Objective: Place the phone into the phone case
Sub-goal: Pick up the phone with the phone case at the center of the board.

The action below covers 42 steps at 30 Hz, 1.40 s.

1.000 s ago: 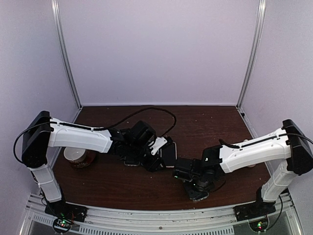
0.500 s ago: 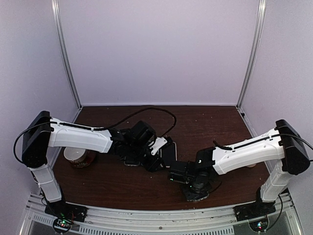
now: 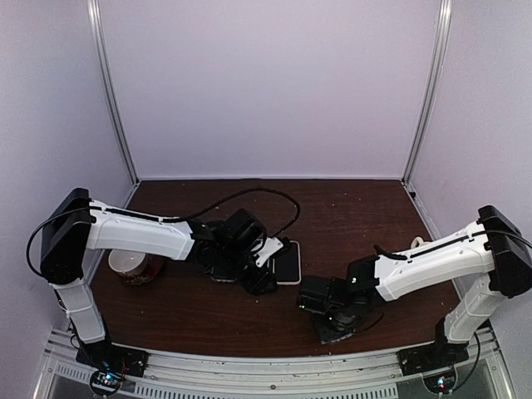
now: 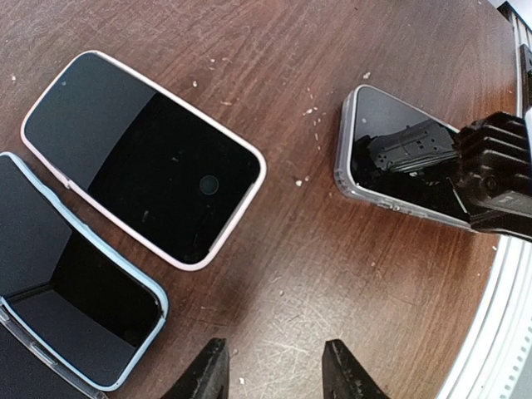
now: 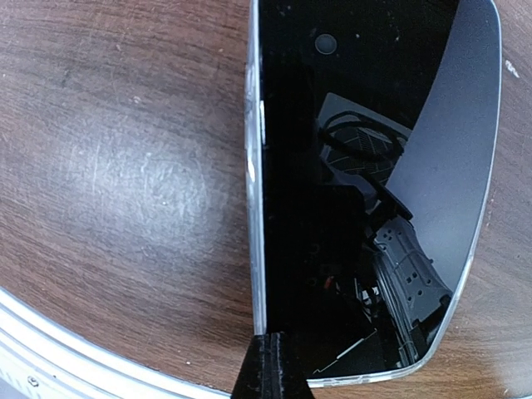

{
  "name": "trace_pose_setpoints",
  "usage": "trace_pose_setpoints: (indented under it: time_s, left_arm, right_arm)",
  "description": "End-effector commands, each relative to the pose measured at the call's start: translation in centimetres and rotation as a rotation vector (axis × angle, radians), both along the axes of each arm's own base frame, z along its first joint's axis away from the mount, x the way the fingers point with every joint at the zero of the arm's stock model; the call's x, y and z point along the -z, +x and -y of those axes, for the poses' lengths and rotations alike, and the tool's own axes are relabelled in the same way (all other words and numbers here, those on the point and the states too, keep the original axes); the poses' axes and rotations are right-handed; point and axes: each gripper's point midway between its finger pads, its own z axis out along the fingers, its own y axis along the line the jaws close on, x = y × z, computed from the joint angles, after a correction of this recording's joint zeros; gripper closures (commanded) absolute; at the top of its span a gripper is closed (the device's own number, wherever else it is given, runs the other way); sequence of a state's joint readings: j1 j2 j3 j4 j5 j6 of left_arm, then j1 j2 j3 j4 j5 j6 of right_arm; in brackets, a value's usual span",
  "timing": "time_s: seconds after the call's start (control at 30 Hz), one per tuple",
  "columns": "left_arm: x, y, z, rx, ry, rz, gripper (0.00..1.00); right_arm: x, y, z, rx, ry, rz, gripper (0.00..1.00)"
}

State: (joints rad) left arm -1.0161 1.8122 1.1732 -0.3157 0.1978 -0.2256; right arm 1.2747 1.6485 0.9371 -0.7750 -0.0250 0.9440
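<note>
Since a second ago my right gripper (image 5: pixel 274 370) has closed, its tip over the phone (image 5: pixel 366 166) (clear-rimmed) near the front edge of the table (image 3: pixel 357 216); my left gripper (image 4: pixel 278 374) hangs half-open, empty.

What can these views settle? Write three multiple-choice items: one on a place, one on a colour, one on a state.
1. The white-and-brown ceramic cup stands:
A) near the dark wooden table's left edge, by the left arm
B) at the back right corner
C) between the two arms

2. The rim of the flat black-screened phone in the middle of the left wrist view is:
A) green
B) pink
C) red

3. The left jaws are:
A) shut on the cup
B) shut on a phone
C) open, nothing between

Key:
1. A, the top view shows it partly under that arm.
2. B, a pale pink edge runs round it.
3. C, both fingers stand apart over bare wood.
</note>
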Motion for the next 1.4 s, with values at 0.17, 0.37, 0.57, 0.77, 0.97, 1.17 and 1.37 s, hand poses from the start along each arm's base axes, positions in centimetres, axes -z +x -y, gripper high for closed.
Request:
trace_pose_setpoints:
  time_s: [0.17, 0.37, 0.57, 0.77, 0.97, 1.17, 1.37]
  left_arm:
    - [-1.6, 0.9, 0.8, 0.003, -0.023, 0.052, 0.58]
    - [-2.3, 1.0, 0.3, -0.004, -0.021, 0.07, 0.58]
    - [-2.1, 0.9, 0.1, -0.005, -0.008, 0.067, 0.58]
    - [-1.8, 0.9, 0.0, -0.006, -0.001, 0.063, 0.58]
    - [-1.4, 0.8, 0.0, -0.004, 0.004, 0.054, 0.58]
    - [-1.5, 0.8, 0.0, -0.002, 0.005, 0.059, 0.58]
    - [-2.2, 0.8, 0.1, -0.002, -0.008, 0.062, 0.57]
  right_arm:
    - [-5.6, 2.2, 0.5, -0.064, -0.087, 0.097, 0.41]
    - [-5.3, 4.6, 1.9, 0.058, -0.046, 0.09, 0.01]
    - [-3.1, 5.2, 1.2, 0.063, -0.016, 0.018, 0.01]
    - [-0.1, 4.2, 1.4, 0.057, -0.015, -0.069, 0.01]
    - [2.5, 3.7, 3.0, 0.07, -0.112, -0.102, 0.02]
    - [2.1, 3.9, 3.1, 0.055, -0.123, -0.074, 0.26]
    - [-0.1, 4.7, 1.9, 0.024, -0.065, 0.004, 0.39]
